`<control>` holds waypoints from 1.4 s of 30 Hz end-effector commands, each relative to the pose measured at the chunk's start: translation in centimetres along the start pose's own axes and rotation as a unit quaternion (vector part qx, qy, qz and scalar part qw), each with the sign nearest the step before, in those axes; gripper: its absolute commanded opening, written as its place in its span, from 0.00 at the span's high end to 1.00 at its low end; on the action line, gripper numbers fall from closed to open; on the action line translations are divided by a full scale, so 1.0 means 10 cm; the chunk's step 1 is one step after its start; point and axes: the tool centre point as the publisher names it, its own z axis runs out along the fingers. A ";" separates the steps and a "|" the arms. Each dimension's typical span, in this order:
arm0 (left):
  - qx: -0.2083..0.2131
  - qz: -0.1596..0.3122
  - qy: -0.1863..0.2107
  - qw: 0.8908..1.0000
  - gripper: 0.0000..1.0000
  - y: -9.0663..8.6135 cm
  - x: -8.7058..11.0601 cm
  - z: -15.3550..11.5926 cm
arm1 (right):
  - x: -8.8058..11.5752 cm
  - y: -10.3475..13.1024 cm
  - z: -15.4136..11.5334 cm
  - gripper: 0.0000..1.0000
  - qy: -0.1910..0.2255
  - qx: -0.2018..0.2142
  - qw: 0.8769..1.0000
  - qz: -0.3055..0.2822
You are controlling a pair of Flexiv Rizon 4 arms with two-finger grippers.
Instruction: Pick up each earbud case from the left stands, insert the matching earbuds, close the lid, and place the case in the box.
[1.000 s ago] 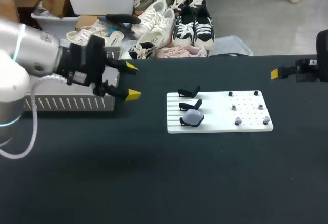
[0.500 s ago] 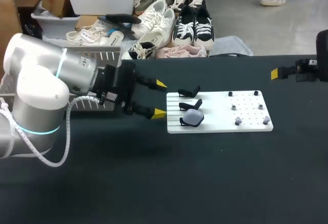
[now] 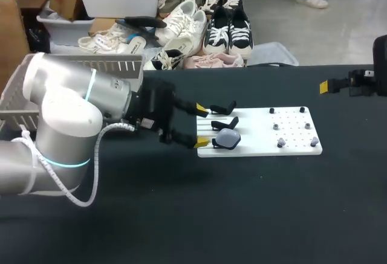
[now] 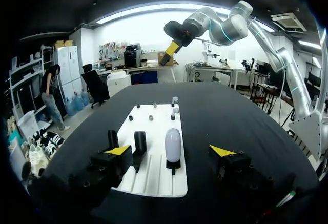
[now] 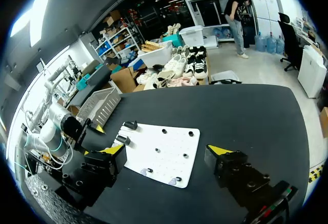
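A translucent earbud case (image 3: 228, 136) stands on the nearest of three black stands on the left of the white board (image 3: 290, 150). The other two stands (image 3: 223, 108) are bare. My left gripper (image 3: 201, 125) is open at the board's left edge, and the case (image 4: 172, 143) stands upright just ahead of the gap between its yellow tips. Small earbuds (image 3: 281, 143) sit on pegs on the board's right half. My right gripper (image 3: 329, 86) hangs open and empty above the far right of the table, away from the board (image 5: 159, 155).
A grey slatted basket (image 3: 109, 65) stands at the table's left, mostly behind my left arm. The black table (image 3: 242, 215) stretches wide in front of the board.
My left arm has swung right from in front of the basket to the board's left edge, fingers still open. The right arm has not moved.
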 end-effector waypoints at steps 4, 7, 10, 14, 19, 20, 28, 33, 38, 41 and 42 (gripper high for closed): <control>-0.001 -0.011 -0.006 1.000 0.10 -0.03 0.05 0.15 | 0.00 -0.02 0.00 0.00 0.001 -0.003 1.000 -0.001; 0.003 -0.015 -0.005 1.000 0.20 -0.05 0.08 0.19 | 0.00 -0.02 0.00 0.00 0.001 -0.003 1.000 -0.001; 0.006 -0.018 -0.003 1.000 0.38 -0.06 0.12 0.24 | 0.00 -0.02 0.00 0.00 0.001 -0.003 1.000 -0.001; 0.008 -0.020 -0.002 1.000 0.47 -0.05 0.12 0.26 | 0.00 -0.02 0.00 0.00 0.001 -0.003 1.000 -0.001; 0.012 -0.020 -0.003 1.000 0.47 -0.05 0.11 0.31 | 0.00 -0.02 0.00 0.00 0.001 -0.003 1.000 -0.001; 0.013 -0.020 -0.002 1.000 0.47 -0.05 0.12 0.32 | 0.00 -0.02 0.00 0.00 0.001 -0.003 1.000 -0.001; 0.018 -0.020 0.000 1.000 0.47 -0.03 0.11 0.39 | 0.00 -0.02 0.00 0.00 0.001 -0.003 1.000 -0.001; 0.018 -0.020 0.000 1.000 0.46 -0.01 0.12 0.44 | 0.00 -0.02 0.00 0.00 0.001 -0.003 1.000 -0.001; 0.018 -0.020 0.000 1.000 0.46 -0.01 0.12 0.44 | 0.00 -0.02 0.00 0.00 0.001 -0.003 1.000 -0.001; 0.018 -0.020 0.000 1.000 0.46 -0.01 0.12 0.44 | 0.00 -0.02 0.00 0.00 0.001 -0.003 1.000 -0.001; 0.018 -0.020 0.000 1.000 0.46 -0.01 0.12 0.44 | 0.00 -0.02 0.00 0.00 0.001 -0.003 1.000 -0.001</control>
